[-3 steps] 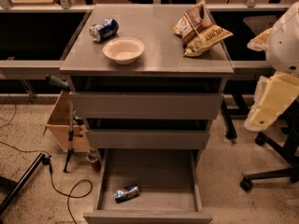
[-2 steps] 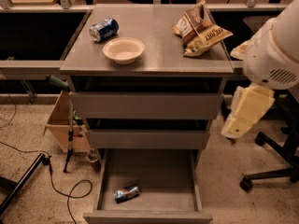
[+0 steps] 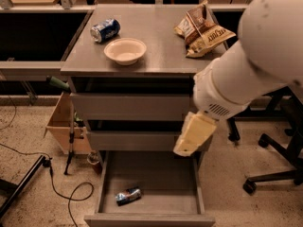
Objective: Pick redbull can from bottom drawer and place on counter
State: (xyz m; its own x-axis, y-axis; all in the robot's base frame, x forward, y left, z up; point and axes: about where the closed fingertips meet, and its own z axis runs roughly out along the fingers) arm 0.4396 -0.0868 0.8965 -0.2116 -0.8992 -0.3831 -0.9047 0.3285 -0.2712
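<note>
The redbull can (image 3: 128,196) lies on its side in the front left of the open bottom drawer (image 3: 161,174), the lowest of three grey drawers. The counter (image 3: 163,56) is the flat grey top of the cabinet. My white arm reaches in from the upper right, and its cream-coloured gripper (image 3: 193,135) hangs in front of the right end of the middle drawer. It is above the open drawer, up and to the right of the can, and not touching it.
On the counter are a wider blue can (image 3: 105,30) on its side, a white bowl (image 3: 125,50) and a chip bag (image 3: 203,28). A cardboard box (image 3: 59,126) and cables (image 3: 61,193) are left of the cabinet. An office chair base (image 3: 277,171) stands to the right.
My arm has swung in from the right edge, leftward and down, and the gripper now hangs in front of the drawers. The can and the counter items have not moved.
</note>
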